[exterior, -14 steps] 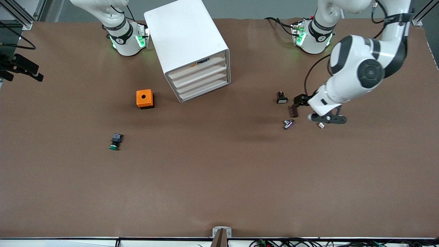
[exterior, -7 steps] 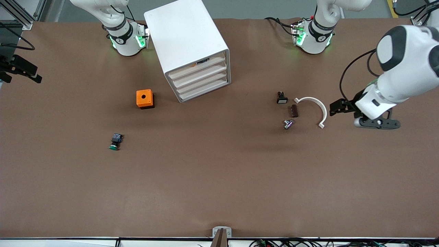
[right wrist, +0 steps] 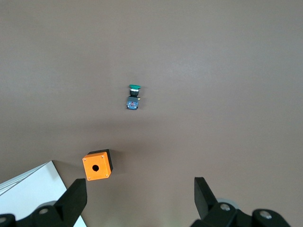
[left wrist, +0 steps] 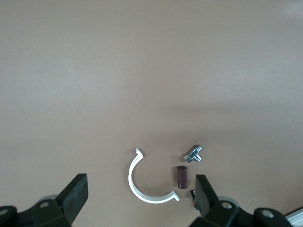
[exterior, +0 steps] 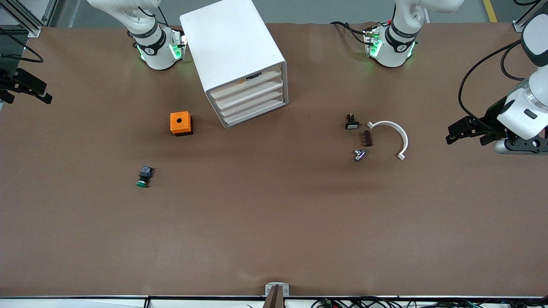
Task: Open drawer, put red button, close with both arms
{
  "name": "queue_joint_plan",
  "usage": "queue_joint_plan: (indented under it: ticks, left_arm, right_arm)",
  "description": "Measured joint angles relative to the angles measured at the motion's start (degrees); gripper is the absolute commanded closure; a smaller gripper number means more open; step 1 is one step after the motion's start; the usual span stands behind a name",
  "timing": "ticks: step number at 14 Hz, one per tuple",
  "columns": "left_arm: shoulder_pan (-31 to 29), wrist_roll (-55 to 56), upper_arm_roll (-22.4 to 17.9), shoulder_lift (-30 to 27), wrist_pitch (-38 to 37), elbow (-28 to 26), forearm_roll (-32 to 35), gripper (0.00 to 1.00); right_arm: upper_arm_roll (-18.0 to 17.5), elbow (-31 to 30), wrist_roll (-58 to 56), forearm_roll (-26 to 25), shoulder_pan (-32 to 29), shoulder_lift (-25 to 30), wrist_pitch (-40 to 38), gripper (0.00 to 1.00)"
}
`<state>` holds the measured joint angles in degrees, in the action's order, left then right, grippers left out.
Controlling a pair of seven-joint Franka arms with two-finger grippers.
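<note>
- Fingers (left wrist: 75, 195) of the left gripper (left wrist: 140, 189): spread wide, with nothing between them.
- Hangs over bare brown table (exterior: 274, 231) at the left arm's end, well apart from the small parts lying there.
- Looks down in the left wrist view on a white C-shaped clip (left wrist: 142, 187), a dark brown stub (left wrist: 182, 176) and a small metal fitting (left wrist: 194, 154).
- Fingers (right wrist: 75, 196) of the right gripper (right wrist: 139, 189): likewise wide apart and holding nothing.
- Hangs high over the right arm's half of the table, above an orange box (right wrist: 97, 166) with a round hole in its top and a green-capped button (right wrist: 133, 97) lying on its side.
- Shows a corner of the white drawer cabinet (right wrist: 28, 189) at the edge of the right wrist view.
- Red button: cannot tell where it is, since no red cap shows in any view.
- White cabinet with four drawer fronts, standing between the two arm bases and turned slightly toward the left arm's end.
- Orange box just beside the cabinet, toward the right arm's end; green-capped button nearer the front camera than the box and well apart from it.
- White clip, brown stub, metal fitting and a small black part with a pale face (exterior: 352, 122) clustered close together toward the left arm's end; the fitting nearest the front camera.
</note>
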<state>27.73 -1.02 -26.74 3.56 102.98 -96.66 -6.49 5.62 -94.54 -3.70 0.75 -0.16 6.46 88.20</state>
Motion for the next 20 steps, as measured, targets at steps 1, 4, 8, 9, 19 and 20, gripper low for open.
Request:
queue_joint_plan:
  ticks: [1, 4, 8, 9, 19, 20]
  left_arm:
    - [0.0, 0.0, 0.1, 0.0, 0.0, 0.3, 0.2, 0.00]
    - [-2.8, 0.0, 3.3, 0.0, 0.0, 1.2, 0.3, 0.00]
    - [-18.5, 0.1, 19.5, 0.5, 0.0, 2.2, 1.4, 0.00]
    - [-20.6, 0.1, 21.6, 0.7, 0.0, 2.2, 1.8, 0.00]
    - [-28.3, 0.1, 30.7, 1.1, 0.1, 2.5, 2.9, 0.00]
    - [-28.1, 0.1, 30.7, 1.1, 0.1, 2.5, 2.9, 0.00]
  right_arm:
    - [0.0, 0.0, 0.0, 0.0, 0.0, 0.0, 0.0, 0.00]
    - [0.0, 0.0, 0.0, 0.0, 0.0, 0.0, 0.0, 0.00]
    - [0.0, 0.0, 0.0, 0.0, 0.0, 0.0, 0.0, 0.00]
    - [0.0, 0.0, 0.0, 0.0, 0.0, 0.0, 0.0, 0.00]
    - [-0.1, 0.0, -0.1, 0.0, 0.0, 0.0, 0.0, 0.00]
    - [-0.2, 0.0, -0.1, 0.0, 0.0, 0.0, 0.0, 0.00]
